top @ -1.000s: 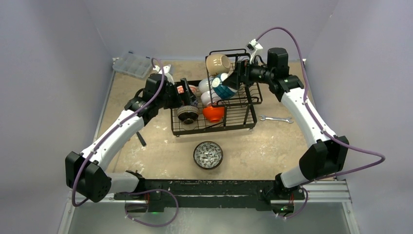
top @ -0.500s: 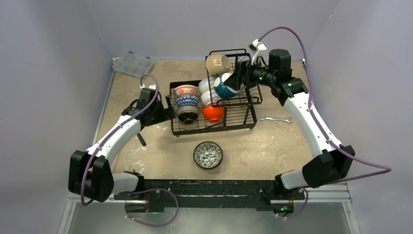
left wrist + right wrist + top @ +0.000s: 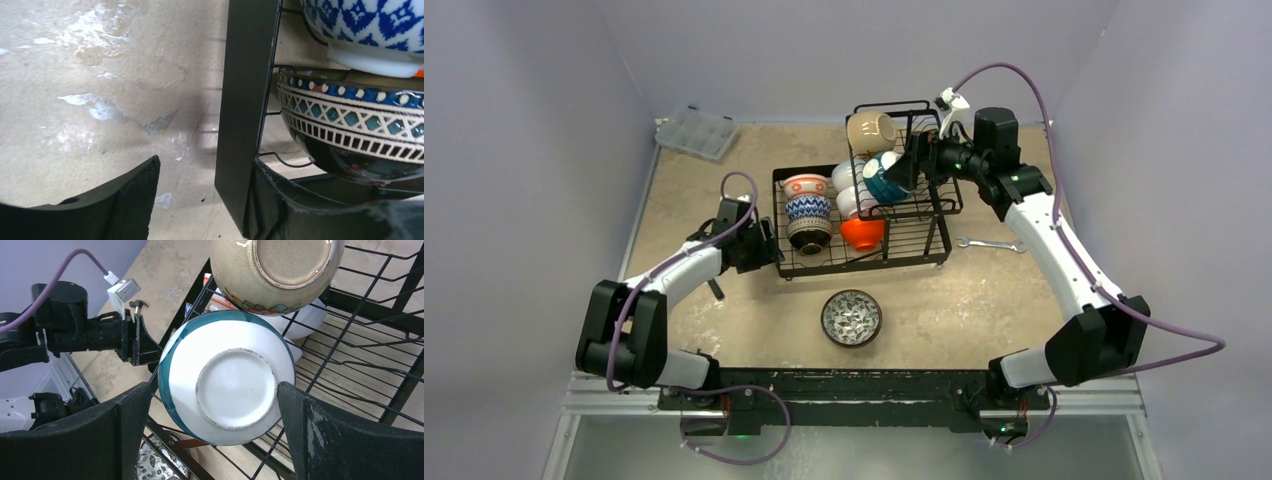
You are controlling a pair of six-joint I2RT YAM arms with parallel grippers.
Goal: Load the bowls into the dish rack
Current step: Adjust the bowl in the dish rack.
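Observation:
The black wire dish rack [image 3: 924, 235] holds several bowls: a tan bowl [image 3: 871, 130] and a teal bowl [image 3: 884, 178] in the raised tier, and an orange bowl [image 3: 862, 233], a blue-patterned bowl [image 3: 808, 208] and a red floral bowl [image 3: 804, 185] on the base. A dark-rimmed patterned bowl [image 3: 852, 317] sits upright on the table in front. My left gripper [image 3: 764, 245] is low at the rack's left edge and open, with the rack's frame bar [image 3: 245, 100] against its right finger. My right gripper [image 3: 214, 387] stands open on either side of the teal bowl's white base [image 3: 235, 387].
A clear plastic compartment box [image 3: 696, 132] lies at the back left corner. A metal wrench [image 3: 991, 243] rests on the table right of the rack. A small dark object [image 3: 714, 287] lies beside my left forearm. Grey walls close in the table on three sides.
My left arm has pulled back from above the rack to its left edge, leaving the blue-patterned bowl stacked there, and its jaws have narrowed. The right arm has barely moved.

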